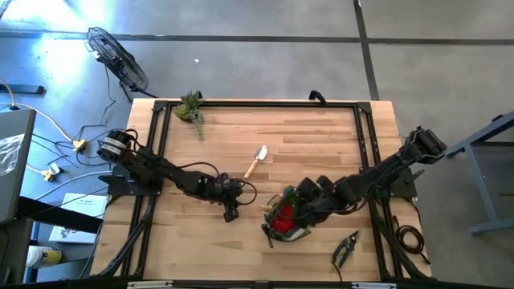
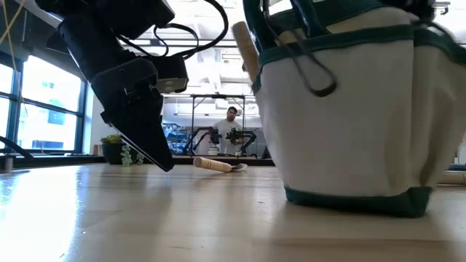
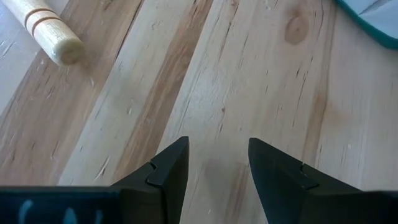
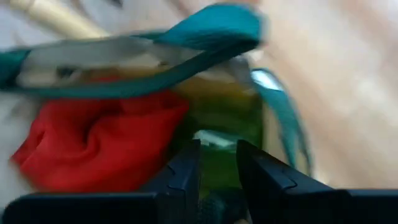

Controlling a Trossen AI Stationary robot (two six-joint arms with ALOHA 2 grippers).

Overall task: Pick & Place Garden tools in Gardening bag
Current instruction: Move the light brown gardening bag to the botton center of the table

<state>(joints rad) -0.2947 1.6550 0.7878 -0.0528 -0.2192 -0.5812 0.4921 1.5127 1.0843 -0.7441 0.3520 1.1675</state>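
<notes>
The gardening bag (image 1: 287, 218) stands on the table's near right part; in the low view (image 2: 349, 109) its wall is pale with green trim. The red glove (image 4: 93, 143) lies inside it, and a wooden tool handle (image 2: 244, 44) sticks up from it. My right gripper (image 4: 217, 165) is over the bag's mouth, shut on the green spray bottle (image 4: 217, 121). My left gripper (image 3: 217, 168) is open and empty, just above bare table to the bag's left. A wooden-handled trowel (image 1: 255, 161) lies flat at mid-table. Pruning shears (image 1: 346, 249) lie near the front right. My right gripper has the green spray bottle (image 4: 216, 155) between its two fingers, coming from above into the bag's mouth. The picture is blurred, so the part of the bottle cannot be told. The bottle's body reaches down inside the bag beside the red glove.
A leafy plant (image 1: 191, 108) lies at the far left corner. Black frame rails (image 1: 257, 104) run along the table's edges. The trowel's handle end (image 3: 53, 34) lies ahead of my left gripper. A person (image 2: 231, 124) stands far behind the table.
</notes>
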